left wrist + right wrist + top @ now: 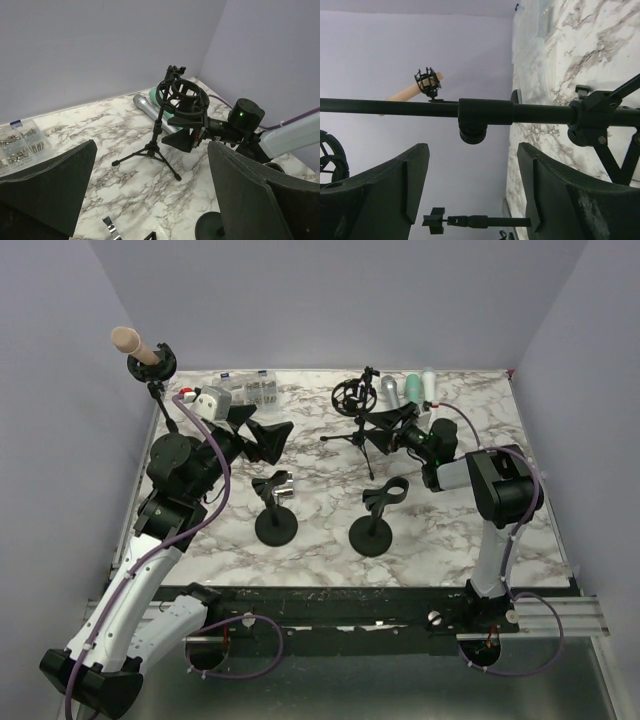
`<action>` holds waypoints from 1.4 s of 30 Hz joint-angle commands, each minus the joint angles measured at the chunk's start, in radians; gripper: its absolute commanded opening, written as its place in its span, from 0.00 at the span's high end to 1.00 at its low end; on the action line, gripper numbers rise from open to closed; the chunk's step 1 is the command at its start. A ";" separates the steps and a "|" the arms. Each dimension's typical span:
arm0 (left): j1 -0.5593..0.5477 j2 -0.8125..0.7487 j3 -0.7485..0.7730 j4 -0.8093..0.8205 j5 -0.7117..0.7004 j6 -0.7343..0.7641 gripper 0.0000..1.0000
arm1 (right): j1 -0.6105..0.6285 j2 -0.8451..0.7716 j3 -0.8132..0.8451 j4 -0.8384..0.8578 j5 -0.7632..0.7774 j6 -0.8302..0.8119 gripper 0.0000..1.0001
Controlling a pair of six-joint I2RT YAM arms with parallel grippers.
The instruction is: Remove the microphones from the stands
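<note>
Flagging a wrong-target risk: right gripper (378, 430) is spread open, lined up on the empty tripod stand (358, 425); left gripper (262, 425) is open too, holding nothing. The beige microphone (130, 342) sits in the far-left shock mount (153, 364), well apart. Closing here likely topples the tripod.

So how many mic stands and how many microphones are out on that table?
Round-base stands: 2
Tripod stand: 1
Corner stand: 1
Microphones: 4, a tan microphone held in the corner stand, plus a grey microphone, a green microphone and a white microphone lying at the far edge
Total: 8
</note>
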 commanded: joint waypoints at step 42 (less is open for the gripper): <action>-0.005 -0.032 -0.025 0.044 0.015 0.022 0.04 | 0.075 0.143 0.026 0.077 0.166 0.131 0.99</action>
